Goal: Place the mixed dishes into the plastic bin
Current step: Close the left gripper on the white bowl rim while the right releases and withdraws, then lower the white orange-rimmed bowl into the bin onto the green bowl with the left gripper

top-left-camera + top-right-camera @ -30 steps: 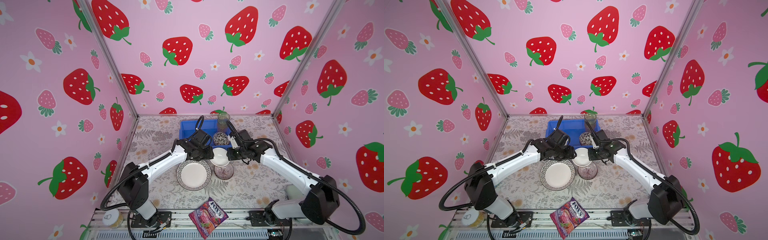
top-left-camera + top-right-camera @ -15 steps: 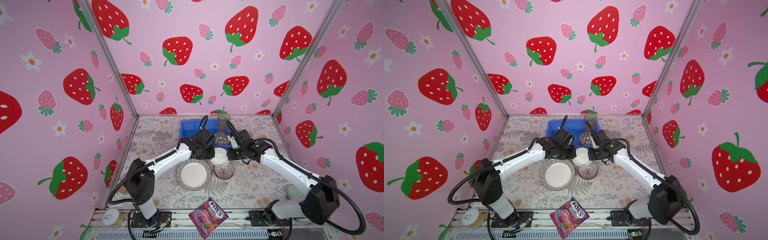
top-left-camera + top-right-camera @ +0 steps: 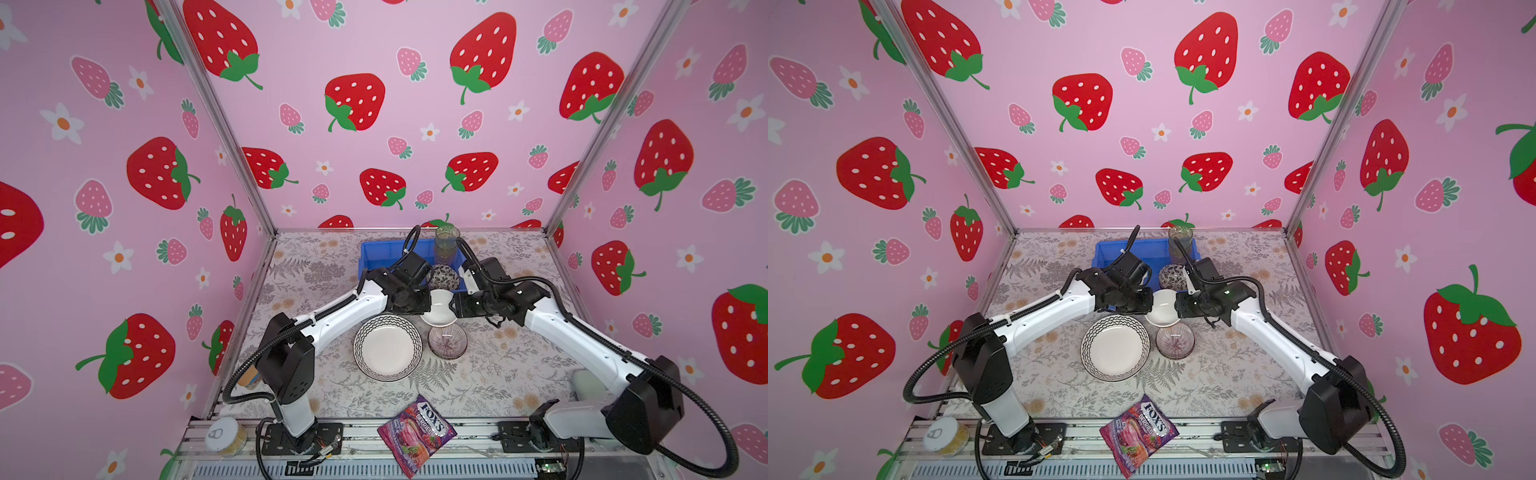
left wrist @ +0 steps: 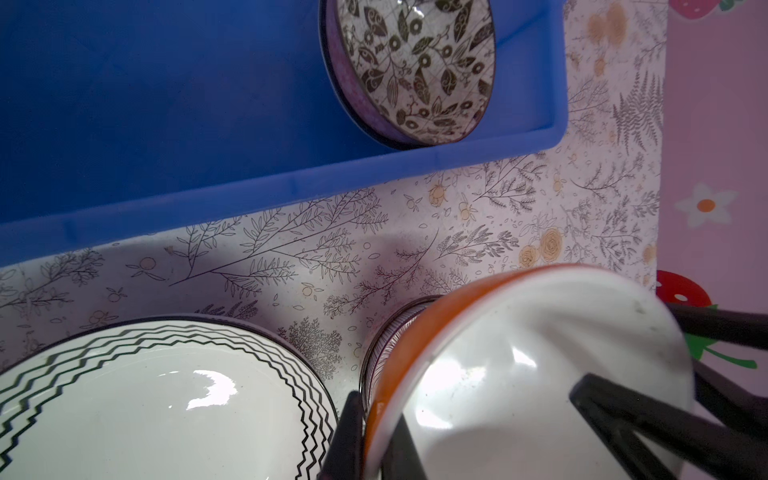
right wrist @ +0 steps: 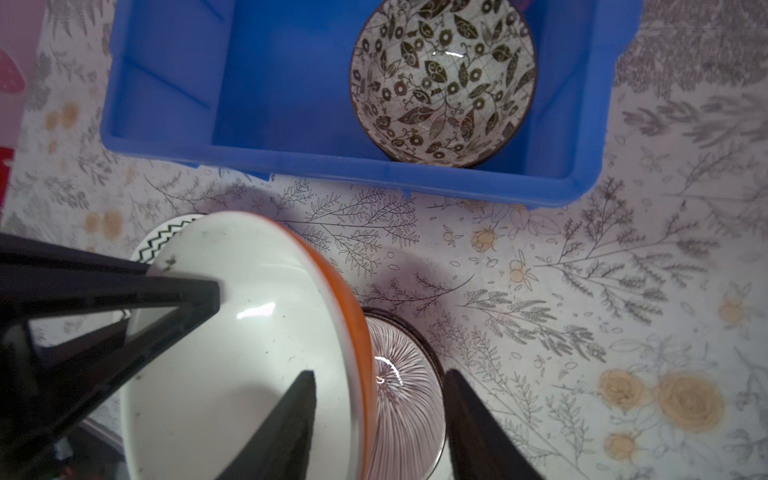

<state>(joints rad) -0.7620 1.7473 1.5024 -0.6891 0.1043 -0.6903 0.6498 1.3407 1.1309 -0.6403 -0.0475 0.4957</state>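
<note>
Right wrist | white bowl [image 5: 257, 332] rim between parted right jaws | left jaws clamp it

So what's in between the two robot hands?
The white bowl, in both top views. The left gripper pinches one side of its rim; the right gripper stands open around the opposite side.

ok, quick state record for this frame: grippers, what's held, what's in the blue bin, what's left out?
left gripper: shut on rim of white bowl with orange outside
right gripper: open, fingers either side of that rim
held bowl position: lifted, partly over the purple striped bowl
in blue plastic bin: leaf-patterned bowl
on table: zigzag-rimmed white plate; purple striped bowl
</note>
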